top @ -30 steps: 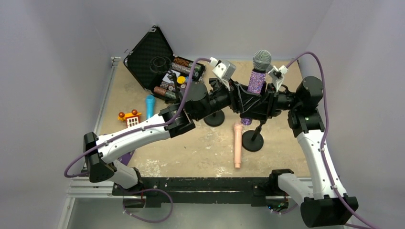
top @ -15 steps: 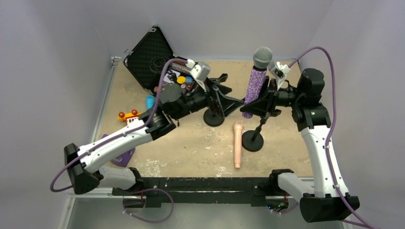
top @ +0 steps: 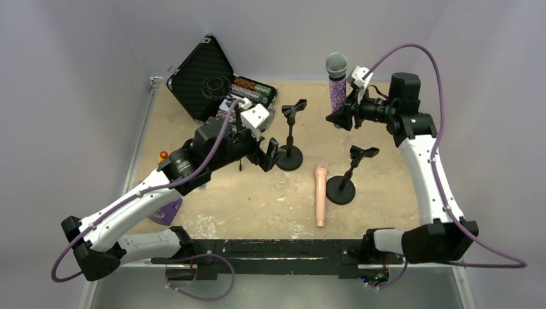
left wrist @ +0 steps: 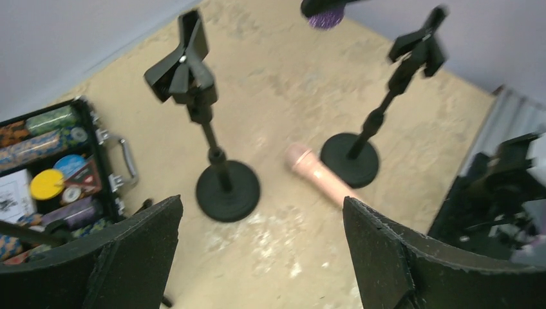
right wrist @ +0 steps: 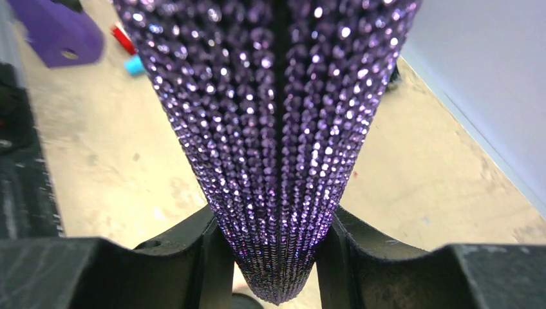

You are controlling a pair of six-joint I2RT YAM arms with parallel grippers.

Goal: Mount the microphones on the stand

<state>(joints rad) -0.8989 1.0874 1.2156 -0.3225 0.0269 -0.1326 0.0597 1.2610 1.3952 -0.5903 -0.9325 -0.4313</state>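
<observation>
One holder now: left gripper (left wrist: pixel 263 219) gapes wide, backed off; right gripper (right wrist: pixel 277 257) alone clamps purple microphone (top: pixel 337 93) for mounting.

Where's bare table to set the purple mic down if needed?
Widest bare patch: near edge, between the left arm and the peach mic. A smaller strip lies between the right stand and the right arm. Crowded: the middle, around the left stand and left gripper, and the far-left corner, filled by the case.
</observation>
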